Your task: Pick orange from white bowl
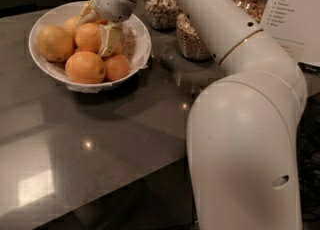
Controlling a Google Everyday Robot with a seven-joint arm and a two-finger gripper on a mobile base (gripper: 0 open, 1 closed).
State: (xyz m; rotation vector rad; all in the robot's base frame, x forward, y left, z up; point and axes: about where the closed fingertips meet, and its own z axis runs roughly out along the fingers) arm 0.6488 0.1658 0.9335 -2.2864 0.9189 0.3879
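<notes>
The orange (85,39) sits mid-pile in the white bowl (37,24), between the open fingers (109,39) of the gripper (95,34). If they close off-centre, it may slip out and roll neighbouring fruits onto the table (100,139).

warm, rather dim indoor light, seemingly from lamps overhead: the dark table (125,124) carries two small pinpoints of glare and a paler square of reflection near its front left corner. the white bowl (47,16) and the white arm (240,124) are the brightest parts, while the background falls to near black. the claw (96,33), down inside the bowl, glows yellowish on its near side; a soft shadow lies under the bowl
</notes>
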